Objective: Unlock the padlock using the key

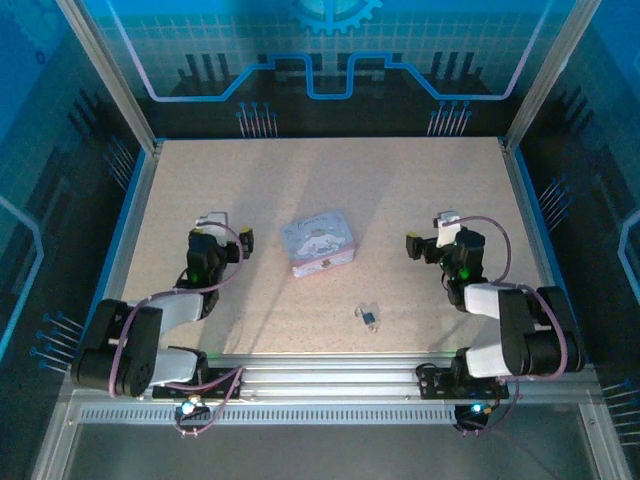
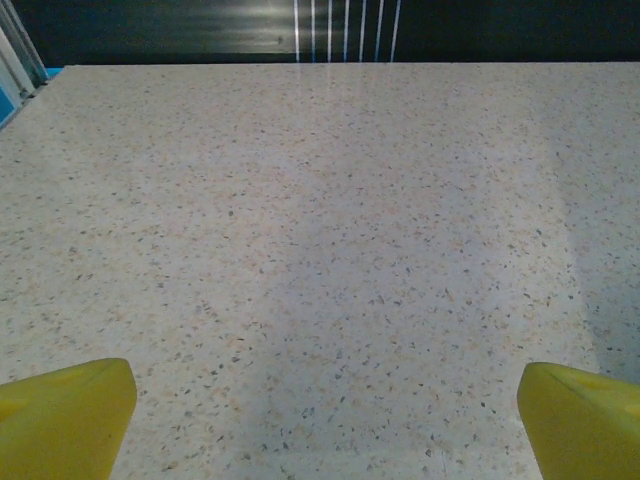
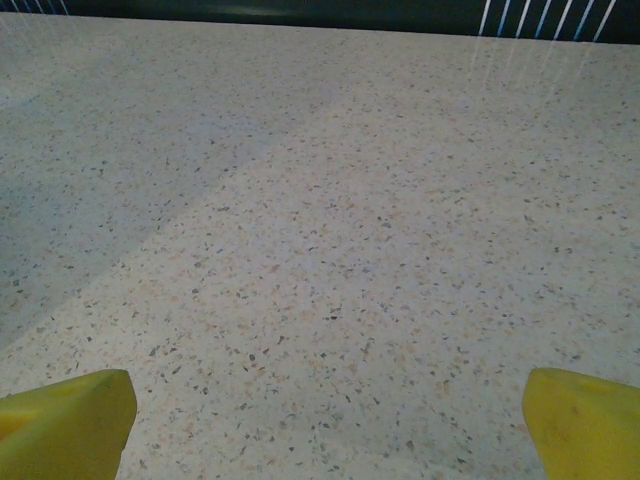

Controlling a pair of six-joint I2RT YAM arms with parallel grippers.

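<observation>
Flanking the tiny dark-bluish padlock [image 1: 369,318], my left end effector [image 2: 325,400] and right end effector [image 3: 325,405] stood spread wide.

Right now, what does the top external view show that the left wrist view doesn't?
Top external: the lavender-blue rectangular tin with a cartoon lid, the tiny dark-bodied padlock near the front edge, the left arm and the right arm. Left wrist: the left gripper close up, its yellow fingertips wide apart over bare surface. Shared: the speckled beige table.
</observation>
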